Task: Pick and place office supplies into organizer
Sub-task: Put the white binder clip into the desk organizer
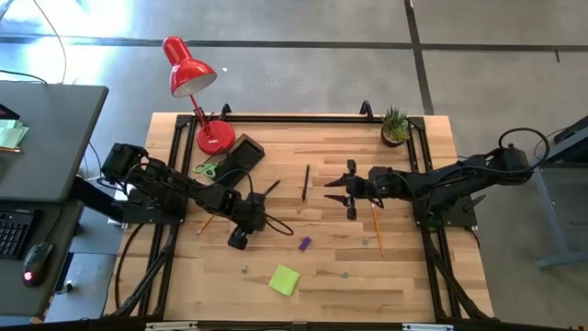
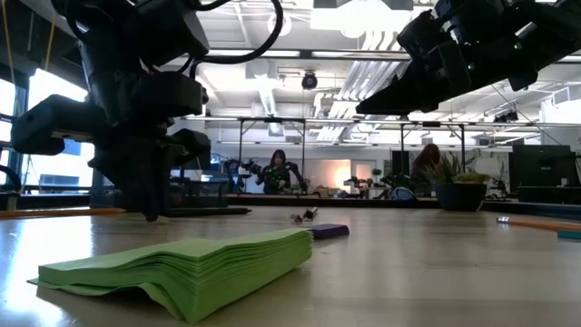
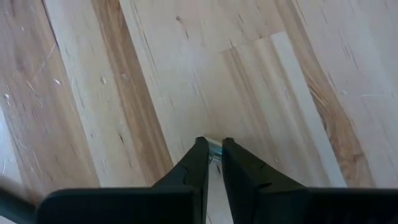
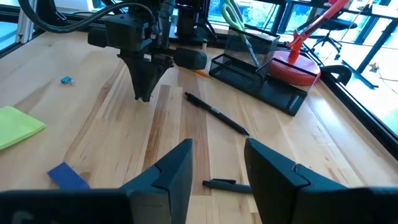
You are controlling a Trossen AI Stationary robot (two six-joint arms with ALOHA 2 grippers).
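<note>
- Pale wooden table, planked, smooth with fine scratches and visible grain.
- Black wire-mesh metal organizer, matt.
- Glossy red lamp, smooth painted shade.
- Lime-green paper sticky-note pad, matt, stacked sheets showing at the edge.
- Dark plastic pen, slight sheen.
- Matt black fingers, smooth, pinching a small shiny metal clip.

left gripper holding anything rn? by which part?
Yes. The left gripper is pinched at its fingertips on a tiny metal clip at the tabletop; which part of the clip cannot be told. The right gripper holds nothing.
</note>
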